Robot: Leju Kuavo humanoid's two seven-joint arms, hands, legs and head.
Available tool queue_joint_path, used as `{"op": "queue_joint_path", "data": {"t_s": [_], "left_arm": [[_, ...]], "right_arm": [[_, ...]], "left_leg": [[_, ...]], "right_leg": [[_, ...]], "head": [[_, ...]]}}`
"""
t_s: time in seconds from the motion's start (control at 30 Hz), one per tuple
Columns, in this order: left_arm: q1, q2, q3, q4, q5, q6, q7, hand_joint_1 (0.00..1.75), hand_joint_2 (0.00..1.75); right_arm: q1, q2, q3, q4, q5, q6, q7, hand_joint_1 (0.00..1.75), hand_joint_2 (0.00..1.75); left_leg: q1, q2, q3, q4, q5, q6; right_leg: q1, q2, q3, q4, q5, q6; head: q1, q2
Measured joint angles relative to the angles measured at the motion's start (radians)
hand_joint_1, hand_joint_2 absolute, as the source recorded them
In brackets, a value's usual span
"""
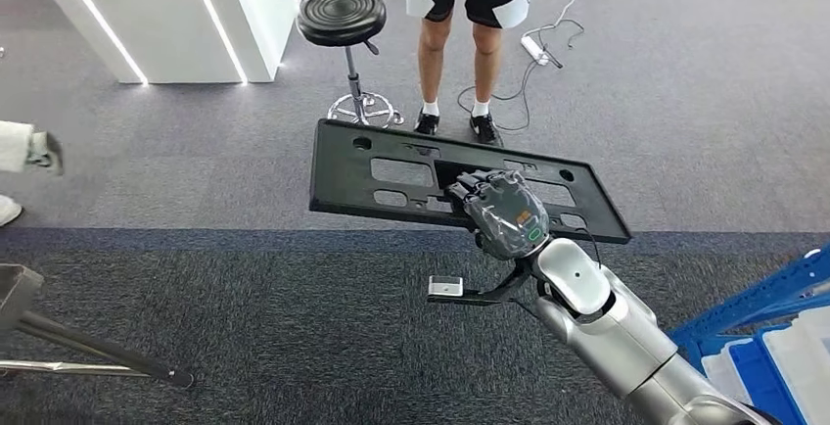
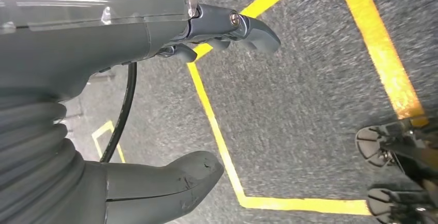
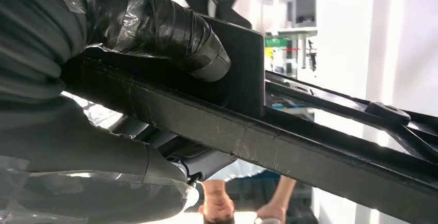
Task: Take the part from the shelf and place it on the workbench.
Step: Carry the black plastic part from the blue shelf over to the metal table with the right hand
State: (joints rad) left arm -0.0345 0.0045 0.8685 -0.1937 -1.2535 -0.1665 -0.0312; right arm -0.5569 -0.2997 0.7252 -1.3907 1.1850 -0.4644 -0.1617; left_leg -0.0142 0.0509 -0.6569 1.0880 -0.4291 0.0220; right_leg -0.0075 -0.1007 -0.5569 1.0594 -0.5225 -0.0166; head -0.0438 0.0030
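The part is a flat black plastic panel (image 1: 391, 165) with several cut-outs, held level above the grey carpet. My right hand (image 1: 501, 212) grips its near edge, fingers on top. In the right wrist view the taped thumb (image 3: 170, 30) presses against the panel's dark rail (image 3: 289, 146). My left hand (image 2: 155, 105) hangs over the carpet with thumb (image 2: 170, 175) and fingers (image 2: 243, 25) apart and nothing between them.
A person (image 1: 470, 14) in black-and-white shorts stands just beyond the panel. A black stool (image 1: 345, 28) is to their left, a white cabinet (image 1: 186, 9) further left. Blue shelving (image 1: 773, 337) is at the lower right, a metal frame leg (image 1: 69, 342) at the lower left. Yellow floor tape (image 2: 217, 131) lies under my left hand.
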Motion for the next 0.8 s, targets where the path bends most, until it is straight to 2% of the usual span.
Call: {"op": "queue_joint_path", "data": {"t_s": [0.03, 0.07, 0.13, 0.17, 0.2, 0.27, 0.3, 0.33, 0.37, 0.4, 0.43, 0.47, 0.5, 0.53, 0.57, 0.63, 0.67, 0.7, 0.77, 0.8], "left_arm": [[-0.001, 0.0, 0.0, 0.0, -0.003, 0.0, -0.004, 0.0, 1.75], [0.0, 0.0, 0.0, 0.0, -0.005, 0.0, -0.007, 0.0, 1.75], [0.005, 0.002, -0.001, 0.0, -0.013, 0.004, -0.009, 0.0, 1.75], [0.008, 0.002, -0.002, 0.0, -0.018, 0.009, -0.009, 0.0, 1.75], [0.008, 0.002, -0.003, 0.0, -0.023, 0.013, -0.007, 0.0, 1.75], [0.003, 0.001, -0.006, 0.0, -0.027, 0.016, -0.002, 0.0, 1.75], [0.0, 0.0, -0.006, 0.0, -0.028, 0.017, 0.003, 0.0, 1.75], [-0.003, 0.0, -0.007, 0.0, -0.027, 0.018, 0.01, 0.0, 1.75], [-0.005, -0.001, -0.007, 0.0, -0.026, 0.021, 0.022, 0.0, 1.75], [-0.006, -0.002, -0.006, 0.0, -0.023, 0.024, 0.037, 0.0, 1.75], [-0.006, -0.004, -0.006, 0.0, -0.02, 0.03, 0.052, 0.0, 1.75], [-0.007, -0.005, -0.005, 0.0, -0.017, 0.036, 0.068, 0.0, 1.75], [-0.01, -0.007, -0.004, 0.0, -0.015, 0.042, 0.082, 0.0, 1.75], [-0.012, -0.008, -0.004, 0.0, -0.015, 0.049, 0.093, 0.0, 1.75], [-0.014, -0.01, -0.003, 0.0, -0.015, 0.054, 0.102, 0.0, 1.75], [-0.015, -0.017, -0.003, 0.0, -0.016, 0.064, 0.116, 0.0, 1.75], [-0.015, -0.023, -0.003, 0.0, -0.017, 0.067, 0.12, 0.0, 1.75], [-0.015, -0.028, -0.003, 0.0, -0.018, 0.071, 0.124, 0.0, 1.75], [-0.018, -0.038, -0.003, 0.001, -0.023, 0.076, 0.126, 0.0, 1.75], [-0.021, -0.042, -0.003, 0.001, -0.026, 0.077, 0.126, 0.0, 1.75]], "right_arm": [[0.004, -0.017, -0.004, -0.01, -0.009, -0.004, -0.003, 1.75, 1.75], [0.009, -0.035, -0.01, -0.021, -0.02, -0.007, -0.008, 1.75, 1.75], [0.02, -0.068, -0.021, -0.045, -0.042, -0.009, -0.022, 1.75, 1.75], [0.025, -0.084, -0.027, -0.056, -0.05, -0.009, -0.029, 1.75, 1.75], [0.028, -0.099, -0.034, -0.066, -0.058, -0.009, -0.034, 1.75, 1.75], [0.039, -0.129, -0.043, -0.08, -0.065, -0.009, -0.04, 1.75, 1.75], [0.046, -0.141, -0.045, -0.085, -0.067, -0.009, -0.043, 1.75, 1.75], [0.055, -0.152, -0.046, -0.088, -0.068, -0.008, -0.045, 1.75, 1.75], [0.063, -0.16, -0.047, -0.09, -0.069, -0.006, -0.049, 1.75, 1.75], [0.067, -0.164, -0.047, -0.092, -0.069, -0.004, -0.053, 1.75, 1.75], [0.069, -0.166, -0.047, -0.095, -0.07, -0.002, -0.056, 1.75, 1.75], [0.068, -0.167, -0.047, -0.097, -0.071, 0.002, -0.06, 1.75, 1.75], [0.066, -0.167, -0.046, -0.098, -0.072, 0.006, -0.062, 1.75, 1.75], [0.064, -0.168, -0.046, -0.1, -0.074, 0.01, -0.064, 1.75, 1.75], [0.063, -0.168, -0.046, -0.1, -0.075, 0.015, -0.065, 1.75, 1.75], [0.057, -0.169, -0.045, -0.102, -0.077, 0.022, -0.067, 1.75, 1.75], [0.053, -0.168, -0.045, -0.103, -0.078, 0.024, -0.068, 1.75, 1.75], [0.049, -0.169, -0.045, -0.104, -0.079, 0.026, -0.069, 1.75, 1.75], [0.046, -0.173, -0.045, -0.108, -0.083, 0.03, -0.069, 1.75, 1.75], [0.045, -0.177, -0.045, -0.11, -0.085, 0.031, -0.069, 1.75, 1.75]], "left_leg": [[-0.008, 0.014, 0.016, -0.032, 0.004, 0.007], [-0.014, 0.018, 0.02, -0.042, -0.002, 0.011], [-0.013, -0.004, 0.029, -0.06, 0.002, 0.02], [-0.009, -0.015, 0.038, -0.072, 0.005, 0.024], [-0.006, -0.026, 0.047, -0.083, 0.008, 0.029], [-0.002, -0.049, 0.056, -0.09, 0.01, 0.036], [-0.002, -0.063, 0.056, -0.089, 0.009, 0.039], [-0.002, -0.078, 0.056, -0.087, 0.008, 0.039], [-0.002, -0.094, 0.056, -0.083, 0.005, 0.039], [-0.001, -0.109, 0.056, -0.077, 0.002, 0.037], [0.001, -0.124, 0.056, -0.067, -0.004, 0.033], [0.002, -0.137, 0.053, -0.058, -0.01, 0.028], [0.003, -0.149, 0.048, -0.045, -0.016, 0.023], [0.005, -0.161, 0.041, -0.036, -0.019, 0.017], [0.007, -0.173, 0.033, -0.032, -0.019, 0.013], [0.011, -0.197, 0.024, -0.031, -0.016, 0.004], [0.01, -0.189, 0.019, -0.024, -0.02, 0.0], [0.009, -0.164, 0.008, -0.002, -0.032, -0.005], [0.009, -0.092, -0.042, 0.098, -0.082, -0.014], [0.012, -0.069, -0.077, 0.165, -0.109, -0.017]], "right_leg": [[0.001, -0.012, 0.003, -0.003, -0.002, 0.004], [0.003, -0.023, 0.006, -0.007, -0.004, 0.008], [0.002, -0.037, 0.018, -0.014, -0.009, 0.018], [0.001, -0.019, 0.02, -0.007, -0.017, 0.022], [-0.001, 0.011, 0.014, 0.017, -0.033, 0.026], [-0.003, 0.078, -0.04, 0.125, -0.085, 0.027], [-0.004, 0.093, -0.077, 0.187, -0.107, 0.028], [-0.005, 0.098, -0.107, 0.23, -0.115, 0.029], [-0.006, 0.1, -0.122, 0.242, -0.103, 0.03], [-0.007, 0.102, -0.117, 0.213, -0.069, 0.032], [-0.011, 0.112, -0.097, 0.154, -0.026, 0.034], [-0.015, 0.134, -0.075, 0.098, 0.005, 0.037], [-0.019, 0.159, -0.056, 0.052, 0.024, 0.039], [-0.02, 0.179, -0.047, 0.028, 0.029, 0.04], [-0.019, 0.188, -0.046, 0.026, 0.023, 0.038], [-0.017, 0.166, -0.044, 0.02, 0.024, 0.027], [-0.018, 0.152, -0.04, 0.016, 0.025, 0.02], [-0.018, 0.138, -0.035, 0.011, 0.026, 0.015], [-0.013, 0.109, -0.027, 0.004, 0.024, 0.006], [-0.009, 0.093, -0.025, 0.004, 0.022, 0.004]], "head": [[0.0, 0.0], [0.0, 0.0], [0.001, 0.0], [0.001, 0.0], [0.001, 0.0], [0.002, 0.0], [0.002, 0.0], [0.002, 0.0], [0.002, 0.0], [0.002, 0.0], [0.002, 0.0], [0.002, 0.0], [0.001, 0.0], [0.001, 0.0], [0.001, 0.0], [0.001, 0.0], [0.0, 0.0], [-0.002, 0.0], [-0.005, 0.0], [-0.006, 0.0]]}}
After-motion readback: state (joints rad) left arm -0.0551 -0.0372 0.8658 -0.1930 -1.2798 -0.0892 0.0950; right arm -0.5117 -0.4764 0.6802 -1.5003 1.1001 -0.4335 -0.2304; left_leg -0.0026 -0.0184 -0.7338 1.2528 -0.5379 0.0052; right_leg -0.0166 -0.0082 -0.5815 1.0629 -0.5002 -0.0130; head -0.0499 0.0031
